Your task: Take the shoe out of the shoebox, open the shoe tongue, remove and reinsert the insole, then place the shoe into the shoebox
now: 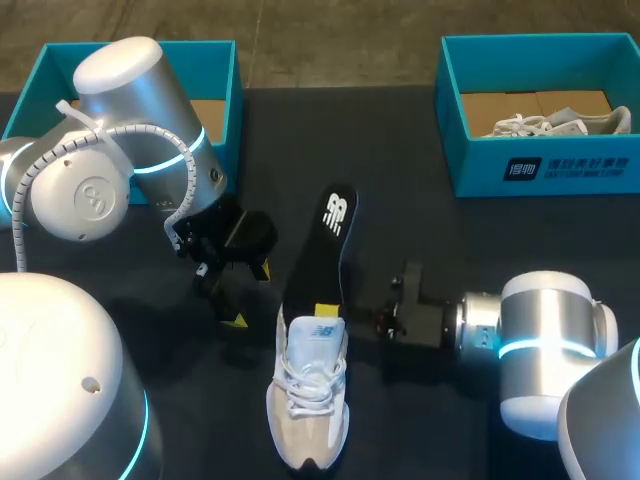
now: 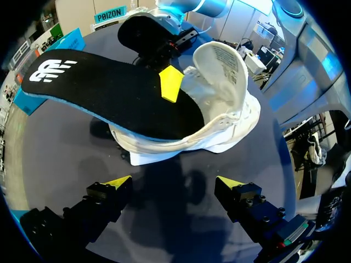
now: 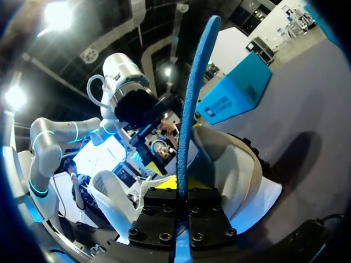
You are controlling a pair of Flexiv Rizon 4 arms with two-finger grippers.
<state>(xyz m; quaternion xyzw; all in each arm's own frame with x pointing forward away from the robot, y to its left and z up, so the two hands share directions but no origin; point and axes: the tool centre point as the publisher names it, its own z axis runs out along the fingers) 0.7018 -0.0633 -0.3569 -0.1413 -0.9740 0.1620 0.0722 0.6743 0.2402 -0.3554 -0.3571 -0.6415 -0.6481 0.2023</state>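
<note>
A white shoe [image 1: 308, 400] lies on the dark table with its toe toward the front edge. A black insole [image 1: 322, 245] rises out of its opening and slants toward the back. My right gripper [image 1: 327, 312] is shut on the insole at the shoe's mouth. In the right wrist view the insole [image 3: 192, 93] runs edge-on between my right gripper's [image 3: 178, 189] fingers, over the shoe [image 3: 233, 170]. My left gripper [image 1: 250, 296] stands open, left of the shoe. In the left wrist view, my left gripper [image 2: 174, 183] is empty, facing the shoe [image 2: 219, 109] and insole [image 2: 109, 93].
A teal shoebox [image 1: 215, 60] stands at the back left, partly behind my left arm. A second teal shoebox [image 1: 545, 165] at the back right holds another pale shoe [image 1: 550, 122]. Bare dark tabletop lies between the boxes.
</note>
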